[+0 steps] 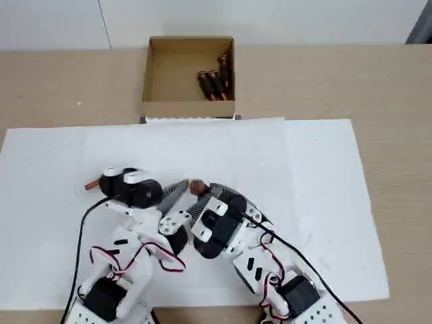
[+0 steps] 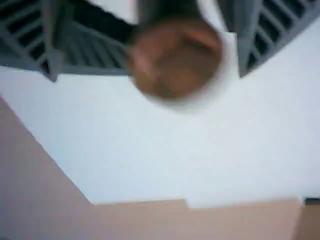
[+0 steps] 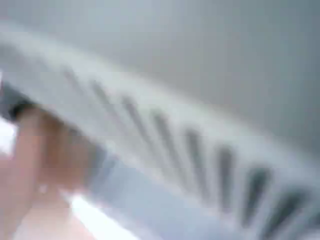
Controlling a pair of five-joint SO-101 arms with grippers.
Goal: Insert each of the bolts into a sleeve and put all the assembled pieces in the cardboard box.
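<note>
A brown metal piece (image 1: 197, 187), either bolt or sleeve, is held above the white paper where the two grippers meet. My left gripper (image 1: 183, 186) is open around it, and the left wrist view shows its round end (image 2: 175, 60) between the grey ribbed fingers (image 2: 260, 35). My right gripper (image 1: 204, 196) is right against the same piece from the other side, and the right wrist view shows a brown shape (image 3: 40, 165) close up. Another copper-coloured piece (image 1: 91, 183) lies on the paper just left of the left gripper. The cardboard box (image 1: 156, 74) at the back holds several assembled pieces (image 1: 214, 81).
A white paper sheet (image 1: 304, 175) covers the table's middle, with the bare wooden table (image 1: 391, 94) around it. Both arm bases and their cables (image 1: 297, 256) stand at the front edge. Open paper lies between the grippers and the box.
</note>
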